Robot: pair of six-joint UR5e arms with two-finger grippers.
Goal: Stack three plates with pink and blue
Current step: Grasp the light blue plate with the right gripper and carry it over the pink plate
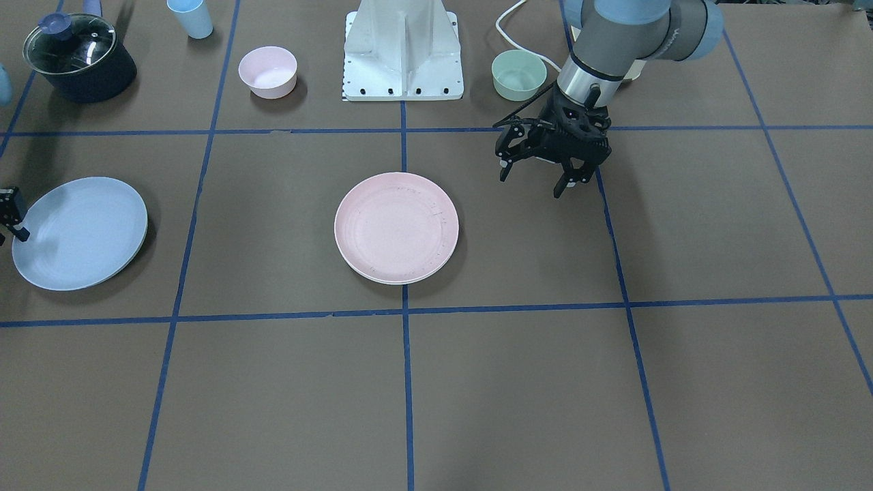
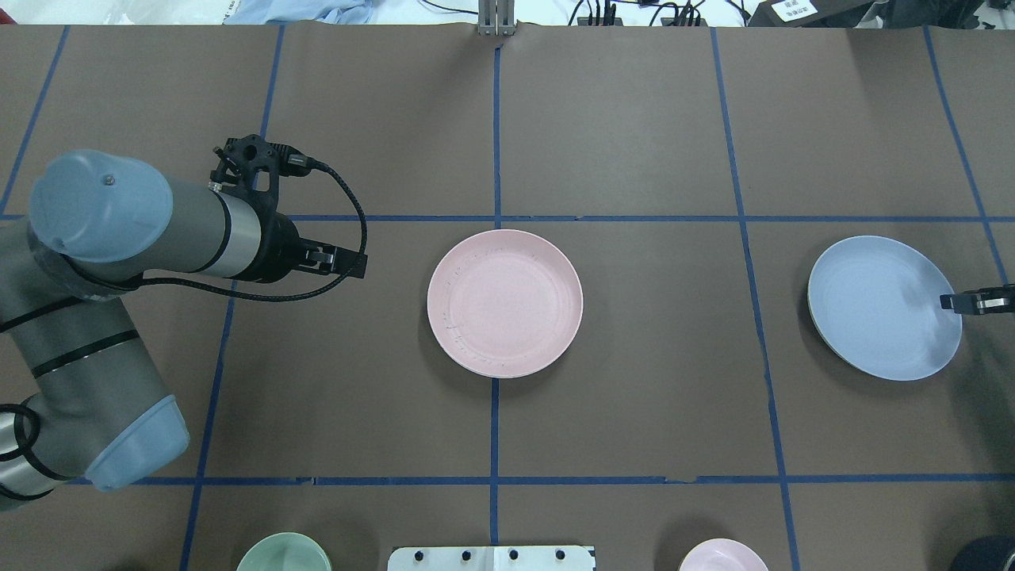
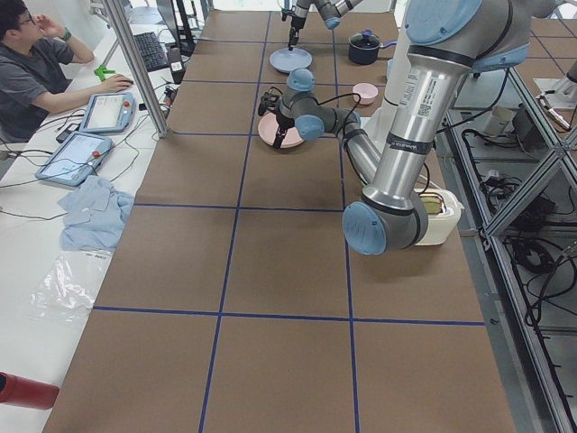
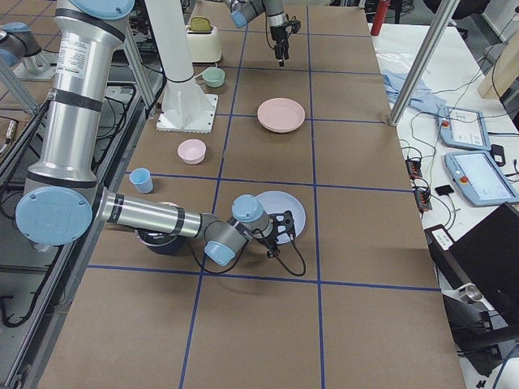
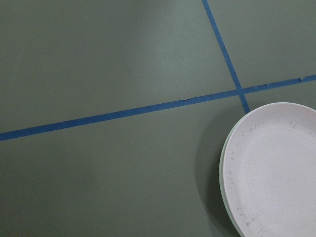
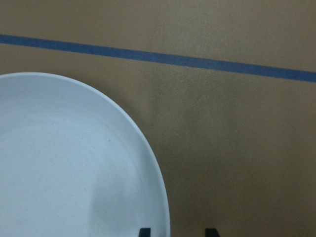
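1. Since the pink plate already sits on the cream plate, whose pale rim peeks out beneath it in the front view, I judge two of three stacked. The blue plate lies alone, well apart on the robot's right, not yet added. The left gripper hangs just beside the stack, jaws spread and empty. Only a bit of the right gripper shows, at the blue plate's rim.
2. Overhead, the stack lies at the table's centre on a tape line. The left gripper is apart from it on the robot's left, and the right gripper's tip meets the blue plate's outer edge.
3. The left side view shows the left gripper's jaws open. The right arm reaches low to the blue plate.
4. On the left wrist view, only the stack's edge shows, in the lower right corner, with no fingers in sight.
5. On the right wrist view, two fingertips stand apart with the blue plate's rim between them, one over the plate and one outside it. That hand is closing, straddling the rim but not yet clamping it.
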